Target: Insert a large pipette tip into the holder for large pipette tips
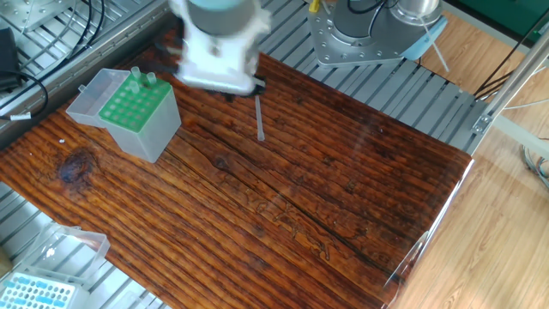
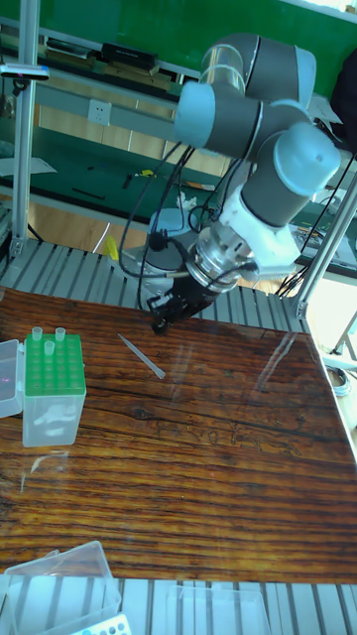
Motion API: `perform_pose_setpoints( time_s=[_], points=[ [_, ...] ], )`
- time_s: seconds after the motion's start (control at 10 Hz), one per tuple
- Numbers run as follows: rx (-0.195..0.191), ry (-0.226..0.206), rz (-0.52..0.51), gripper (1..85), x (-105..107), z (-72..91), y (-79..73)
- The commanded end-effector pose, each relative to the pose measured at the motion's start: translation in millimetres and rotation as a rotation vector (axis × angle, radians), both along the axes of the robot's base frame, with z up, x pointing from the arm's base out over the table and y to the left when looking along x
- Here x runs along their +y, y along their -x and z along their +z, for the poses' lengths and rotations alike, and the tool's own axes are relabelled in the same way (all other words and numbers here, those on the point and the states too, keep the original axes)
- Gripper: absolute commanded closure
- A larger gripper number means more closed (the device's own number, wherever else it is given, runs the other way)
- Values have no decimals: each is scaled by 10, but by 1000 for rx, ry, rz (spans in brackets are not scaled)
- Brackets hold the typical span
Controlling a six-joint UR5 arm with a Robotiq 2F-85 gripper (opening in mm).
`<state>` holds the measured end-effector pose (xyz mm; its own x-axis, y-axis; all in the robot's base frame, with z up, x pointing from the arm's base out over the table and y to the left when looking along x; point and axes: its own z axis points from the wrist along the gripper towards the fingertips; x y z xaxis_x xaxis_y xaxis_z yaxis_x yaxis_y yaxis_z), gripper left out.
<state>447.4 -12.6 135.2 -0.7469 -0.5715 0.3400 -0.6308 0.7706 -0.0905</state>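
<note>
The large pipette tip (image 1: 260, 120) (image 2: 142, 355) lies flat on the wooden table, by itself. The holder for large pipette tips (image 1: 137, 112) (image 2: 52, 392) stands to its left, a grey box with a green grid top and its clear lid (image 1: 88, 97) folded open. Two tips stand upright in the holder's back row (image 1: 142, 78) (image 2: 48, 335). My gripper (image 1: 244, 87) (image 2: 162, 321) hovers well above and beside the lying tip's upper end, blurred by motion in the fixed view. It looks open, and nothing shows between its dark fingers.
A flatter box with a light-blue grid top (image 1: 36, 293) and a clear lid (image 1: 75, 243) (image 2: 59, 585) sits at the table's near left corner. The robot base (image 1: 369, 39) is bolted behind the table. Cables (image 1: 26, 81) lie at the far left.
</note>
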Motion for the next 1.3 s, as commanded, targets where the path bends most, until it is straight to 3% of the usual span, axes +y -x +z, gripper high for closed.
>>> perform_pose_setpoints(
  time_s=[0.0,0.1,0.3,0.4,0.6,0.8,0.9,1.0,1.2],
  points=[
    [41,-31,136,823,74,-301,229],
    [53,5,184,847,4,-304,257],
    [52,-5,294,830,8,-390,183],
    [78,-8,337,790,-2,-390,207],
    [88,-5,398,790,-10,-344,151],
    [88,-51,474,747,114,-457,140],
    [91,-40,511,743,94,-451,126],
    [88,-34,532,740,93,-437,112],
    [34,-50,480,743,173,-477,59]
  ],
)
